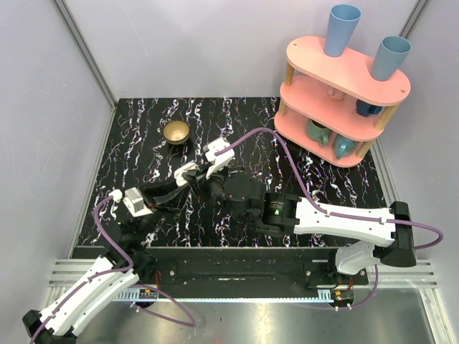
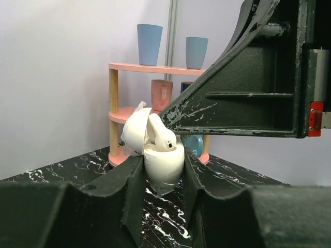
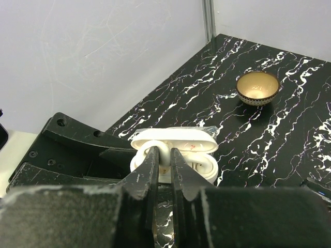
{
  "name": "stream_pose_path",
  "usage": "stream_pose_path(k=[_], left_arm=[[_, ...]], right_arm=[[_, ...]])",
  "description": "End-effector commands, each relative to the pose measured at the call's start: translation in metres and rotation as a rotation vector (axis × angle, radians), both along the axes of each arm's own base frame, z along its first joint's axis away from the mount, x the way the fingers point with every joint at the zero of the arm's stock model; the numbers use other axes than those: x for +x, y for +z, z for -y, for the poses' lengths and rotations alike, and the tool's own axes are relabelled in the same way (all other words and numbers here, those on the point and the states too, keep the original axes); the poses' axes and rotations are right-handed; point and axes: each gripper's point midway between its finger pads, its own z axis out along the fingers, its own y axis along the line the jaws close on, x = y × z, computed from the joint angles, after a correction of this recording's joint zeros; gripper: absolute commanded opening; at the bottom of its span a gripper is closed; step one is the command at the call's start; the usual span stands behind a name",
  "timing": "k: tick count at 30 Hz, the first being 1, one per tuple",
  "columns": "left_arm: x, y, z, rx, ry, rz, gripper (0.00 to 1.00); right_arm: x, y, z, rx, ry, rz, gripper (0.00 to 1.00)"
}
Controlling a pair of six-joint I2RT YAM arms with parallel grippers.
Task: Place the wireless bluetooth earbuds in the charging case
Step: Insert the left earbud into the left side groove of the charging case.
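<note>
My left gripper (image 2: pixel 163 166) is shut on the white charging case (image 2: pixel 164 163) and holds it upright above the table, its hinged lid (image 2: pixel 135 130) swung open. A glossy white earbud (image 2: pixel 163 135) sticks up, tilted, out of the case's top. My right gripper (image 3: pixel 164 157) is shut on that earbud (image 3: pixel 164 151), right at the open case (image 3: pixel 207 168), whose lid (image 3: pixel 173 139) stands behind. Whether the second earbud is in the case I cannot tell. In the top view both grippers meet at mid-table (image 1: pixel 204 170).
A small brass bowl (image 1: pixel 176 132) stands at the back left of the black marbled table (image 1: pixel 143 136); it also shows in the right wrist view (image 3: pixel 257 89). A pink three-tier shelf (image 1: pixel 344 93) with blue cups stands at the back right.
</note>
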Motion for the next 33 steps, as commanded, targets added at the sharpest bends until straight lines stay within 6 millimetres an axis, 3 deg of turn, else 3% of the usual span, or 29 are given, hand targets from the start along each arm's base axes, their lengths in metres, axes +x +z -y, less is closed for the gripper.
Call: stream_pose_path(k=[1, 22, 27, 33], left_arm=[[-0.006, 0.024, -0.007, -0.076, 0.005, 0.058, 0.0], [0.002, 0.032, -0.017, -0.129, 0.062, 0.051, 0.0], [0.001, 0.032, -0.019, -0.13, 0.07, 0.056, 0.0], [0.001, 0.031, -0.019, -0.127, 0.069, 0.056, 0.0]], right_arm=[[0.0, 0.011, -0.001, 0.044, -0.011, 0.014, 0.06], [-0.009, -0.02, 0.006, -0.078, 0.046, 0.057, 0.1], [-0.012, -0.02, 0.011, -0.092, 0.059, 0.069, 0.18], [-0.013, -0.005, 0.012, -0.07, 0.071, 0.093, 0.28]])
